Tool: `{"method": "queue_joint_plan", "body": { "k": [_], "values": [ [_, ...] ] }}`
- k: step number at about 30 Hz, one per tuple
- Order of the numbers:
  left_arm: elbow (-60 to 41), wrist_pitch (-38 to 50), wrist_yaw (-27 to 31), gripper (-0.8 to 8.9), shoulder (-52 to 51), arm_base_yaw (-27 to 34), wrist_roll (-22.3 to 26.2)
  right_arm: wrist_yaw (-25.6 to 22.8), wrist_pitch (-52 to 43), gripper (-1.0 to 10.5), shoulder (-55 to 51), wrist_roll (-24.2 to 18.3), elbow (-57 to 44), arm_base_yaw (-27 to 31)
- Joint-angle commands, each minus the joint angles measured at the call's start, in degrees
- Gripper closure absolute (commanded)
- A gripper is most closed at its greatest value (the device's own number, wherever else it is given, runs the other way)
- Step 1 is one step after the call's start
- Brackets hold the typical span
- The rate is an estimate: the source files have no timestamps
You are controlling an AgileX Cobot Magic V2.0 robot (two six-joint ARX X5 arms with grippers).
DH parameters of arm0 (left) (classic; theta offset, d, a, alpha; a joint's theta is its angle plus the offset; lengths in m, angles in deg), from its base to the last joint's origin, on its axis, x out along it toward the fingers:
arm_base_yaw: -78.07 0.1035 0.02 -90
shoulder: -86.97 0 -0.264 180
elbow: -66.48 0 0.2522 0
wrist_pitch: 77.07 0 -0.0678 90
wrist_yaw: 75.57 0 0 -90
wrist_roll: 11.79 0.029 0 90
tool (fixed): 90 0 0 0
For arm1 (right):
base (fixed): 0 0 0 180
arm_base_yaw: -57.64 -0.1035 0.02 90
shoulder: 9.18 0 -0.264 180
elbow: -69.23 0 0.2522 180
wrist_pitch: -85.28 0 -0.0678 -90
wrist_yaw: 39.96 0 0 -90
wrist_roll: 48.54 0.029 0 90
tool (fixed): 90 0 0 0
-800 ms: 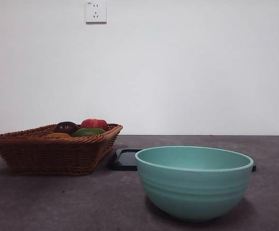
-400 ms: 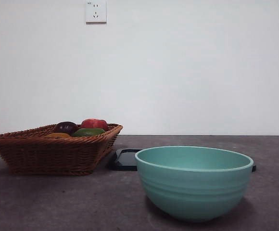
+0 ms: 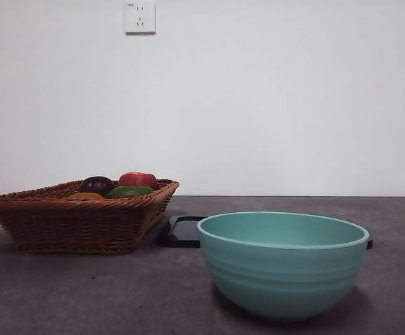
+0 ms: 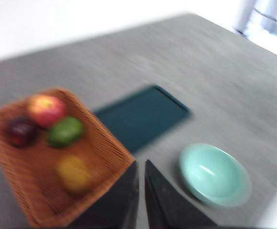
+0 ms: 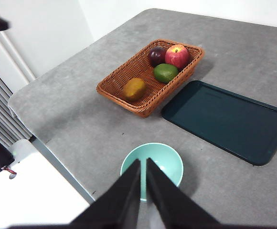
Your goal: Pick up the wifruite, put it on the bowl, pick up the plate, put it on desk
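Lying in the brown wicker basket, toward its near end in the right wrist view: the orange-brown wifruite, with a green fruit, a dark purple fruit and a red apple grouped at the basket's other end. Showing only as a thin orange sliver above the wicker rim in the front view, beside the purple, green and red fruit. Standing empty on the grey tabletop, nearer the cameras than the basket: the mint-teal bowl. Lying flat beside the basket and beyond the bowl: a dark rectangular tray, touching neither as far as can be seen. Hanging well above the tabletop, not appearing in the front view: both arms. Left pincer pressing its jaws almost together with only a thin slit between, holding nothing, hovering in a blurred picture over the gap between basket corner and bowl, the wifruite lying just to one side of the jaw tips and well below. Right pincer likewise nearly closed on nothing, its tips pointing at the bowl's rim, the wifruite sitting well apart in the basket.
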Motion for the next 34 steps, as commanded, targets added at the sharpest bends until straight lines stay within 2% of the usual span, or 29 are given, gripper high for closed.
{"method": "queue_joint_plan", "body": {
  "k": [1,5,8,10,13,18,27,34],
  "values": [
    [-12.6,18.5,-0.1,7.95,-4.0,4.5,-3.6,0.0,-0.7,9.3,0.2,0.3,1.0,-0.3],
    [-29.4,34.6,1.0,7.95,-11.0,9.3,-5.7,0.0,-0.7,9.3,0.2,0.3,1.0,-0.3],
    [-40.0,43.9,5.6,7.95,-15.8,11.1,-7.1,0.0,-0.7,9.3,0.2,0.3,1.0,-0.3],
    [-45.3,46.7,9.6,7.95,-18.8,11.6,-8.9,0.0,-0.7,9.3,0.2,0.3,1.0,-0.3],
    [-50.4,45.5,17.0,7.95,-22.8,11.8,-11.7,0.0,-0.7,9.3,0.2,0.3,1.0,-0.3],
    [-55.1,42.7,24.9,7.95,-26.0,11.8,-13.0,0.0,-0.7,9.3,0.2,0.3,1.0,-0.3],
    [-59.6,42.7,25.9,7.95,-29.3,11.8,-13.0,0.0,-0.7,9.3,0.2,0.3,1.0,-0.3],
    [-59.8,38.8,25.9,7.95,-33.4,11.8,-13.0,0.0,-0.7,9.3,0.2,0.3,1.0,-0.3]
  ]
}}
